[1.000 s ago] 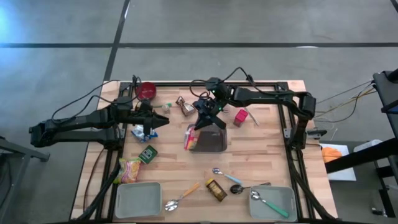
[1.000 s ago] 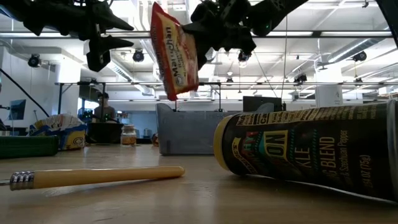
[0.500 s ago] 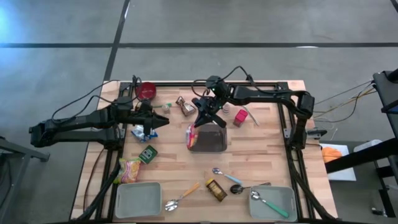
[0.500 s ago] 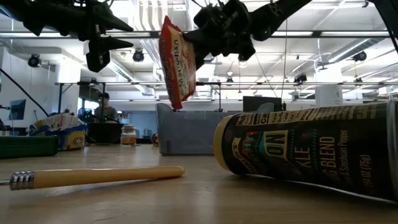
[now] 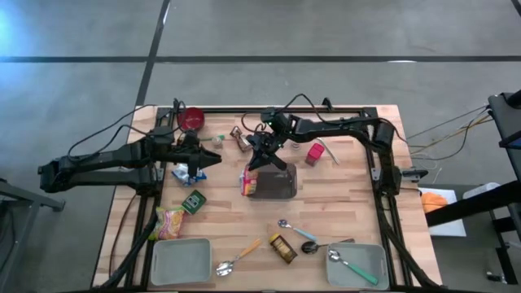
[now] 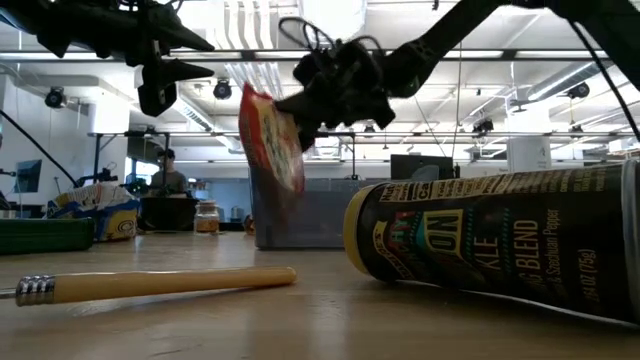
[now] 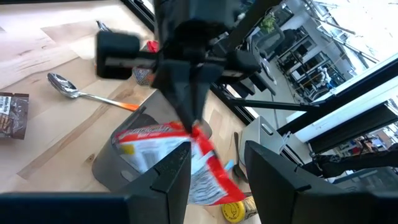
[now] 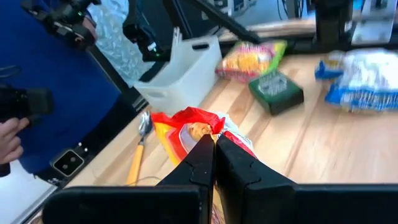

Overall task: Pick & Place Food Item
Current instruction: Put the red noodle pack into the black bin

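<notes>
Right pincer (image 5: 259, 159) is clenched on the top edge of the red and yellow crinkled plastic noodle packet (image 5: 248, 181), which hangs down from it at the left rim of the grey rectangular plastic bin (image 5: 274, 184) in the middle of the worktop (image 5: 342, 195). From the low view the packet (image 6: 272, 140) dangles tilted in front of the bin's wall (image 6: 310, 218), so I cannot tell whether its lower end is inside the bin or just outside the rim.

My reading of the risk: the grip is only a thin pinch on the packet's seam, and the packet swings freely below it. If the fingers let go while the packet sits over the rim, it may drop onto the worktop beside the bin, or catch on the wall and tip out. A quick sideways move could also slip the seam out of the pinch.

Left pincer (image 5: 213, 158) hovers well apart, above the blue and white bag (image 5: 190, 172) on the left side of the worktop; its fingers (image 7: 163, 180) stand partly apart with nothing visible between them.
</notes>
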